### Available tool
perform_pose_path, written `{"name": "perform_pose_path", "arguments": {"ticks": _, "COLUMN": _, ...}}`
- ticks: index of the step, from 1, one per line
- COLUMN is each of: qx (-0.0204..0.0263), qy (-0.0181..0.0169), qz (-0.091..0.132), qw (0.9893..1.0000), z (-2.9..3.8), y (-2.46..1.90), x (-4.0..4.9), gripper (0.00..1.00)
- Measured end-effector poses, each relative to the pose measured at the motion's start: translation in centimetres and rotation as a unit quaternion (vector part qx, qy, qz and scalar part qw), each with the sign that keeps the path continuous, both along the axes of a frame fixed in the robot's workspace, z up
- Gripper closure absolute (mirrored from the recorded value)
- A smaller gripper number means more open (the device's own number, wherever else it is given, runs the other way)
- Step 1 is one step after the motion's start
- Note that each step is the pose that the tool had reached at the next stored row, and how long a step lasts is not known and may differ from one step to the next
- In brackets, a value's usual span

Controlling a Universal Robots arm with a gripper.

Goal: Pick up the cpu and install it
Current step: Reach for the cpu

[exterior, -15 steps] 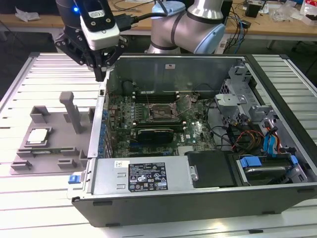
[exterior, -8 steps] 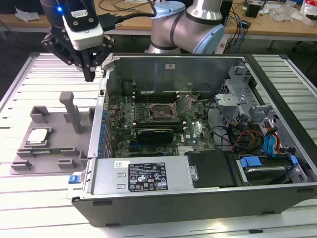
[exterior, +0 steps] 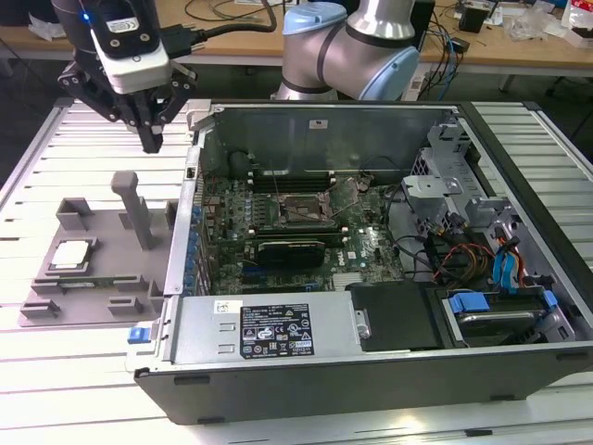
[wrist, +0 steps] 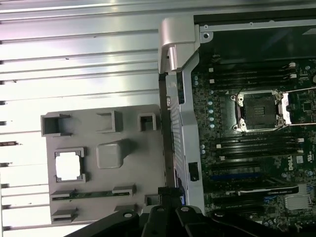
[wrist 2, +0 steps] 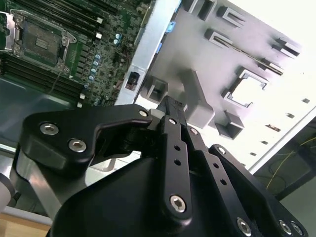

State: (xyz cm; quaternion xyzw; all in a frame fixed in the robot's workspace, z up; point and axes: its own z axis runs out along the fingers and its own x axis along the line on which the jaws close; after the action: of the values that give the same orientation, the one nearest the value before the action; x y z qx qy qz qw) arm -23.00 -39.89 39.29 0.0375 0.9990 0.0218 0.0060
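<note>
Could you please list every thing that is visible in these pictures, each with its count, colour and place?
cpu: one, silver, lying in the tray, at the exterior view's left.
tray: one, grey, on the table beside the computer case.
computer case: one, dark grey, open, on the table.
circuit board: one, green, inside the case.
socket: one, black frame, on the circuit board.
table: one, white, slatted.
arm: one, silver and pale blue, behind the case.
gripper: one, black, shut, holding nothing, in the air near the tray.
</note>
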Motion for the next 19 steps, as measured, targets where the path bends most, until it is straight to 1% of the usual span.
{"name": "perform_pose_path", "arguments": {"ticks": 5, "qx": 0.0000, "qy": 0.0000, "qz": 0.000, "qw": 1.0000, "z": -0.13, "y": 0.00, "x": -1.02, "gripper": 0.89}}
{"name": "perform_pose_path", "arguments": {"ticks": 8, "qx": 0.0000, "qy": 0.0000, "qz": 0.000, "qw": 1.0000, "z": -0.37, "y": 0.00, "x": -2.06, "gripper": 0.89}}
{"name": "perform_pose_path", "arguments": {"ticks": 13, "qx": 0.0000, "qy": 0.0000, "qz": 0.000, "qw": 1.0000, "z": -0.62, "y": 0.00, "x": -3.15, "gripper": 0.89}}
{"name": "perform_pose_path", "arguments": {"ticks": 19, "qx": 0.0000, "qy": 0.0000, "qz": 0.000, "qw": 1.0000, "z": -1.06, "y": 0.00, "x": -5.07, "gripper": 0.89}}
